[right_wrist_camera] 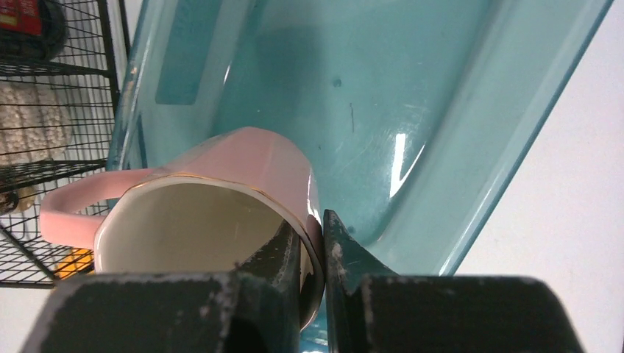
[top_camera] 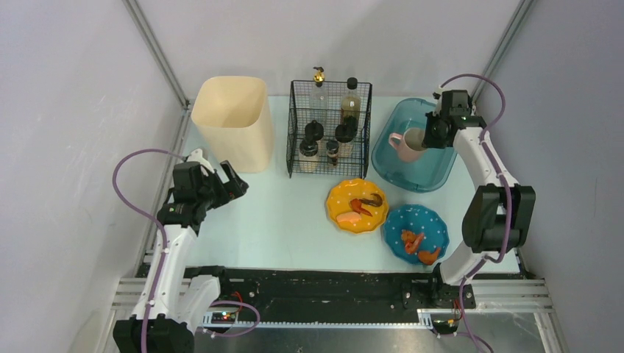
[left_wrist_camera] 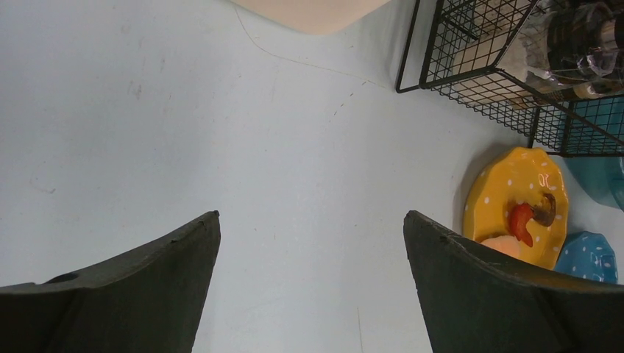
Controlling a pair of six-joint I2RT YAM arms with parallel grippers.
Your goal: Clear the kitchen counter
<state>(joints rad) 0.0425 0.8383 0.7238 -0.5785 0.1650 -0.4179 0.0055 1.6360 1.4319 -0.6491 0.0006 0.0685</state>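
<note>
The pale mint worktop (top_camera: 279, 220) carries a yellow plate (top_camera: 335, 200) and a blue plate (top_camera: 439, 220), both soiled, near its front. At its back right, the right gripper (right_wrist_camera: 313, 235) is clamped on a pink mug (right_wrist_camera: 243, 162) by the rim, over the teal tub (top_camera: 412, 178). The mug looks ready to drop off: lower, then release. The left gripper (left_wrist_camera: 311, 220) hangs wide open and empty on the left.

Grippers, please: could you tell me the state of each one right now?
Left gripper: open, holding nothing, above the kitchen counter.
Right gripper: shut on the pink mug at its rim, over the teal tub.
</note>
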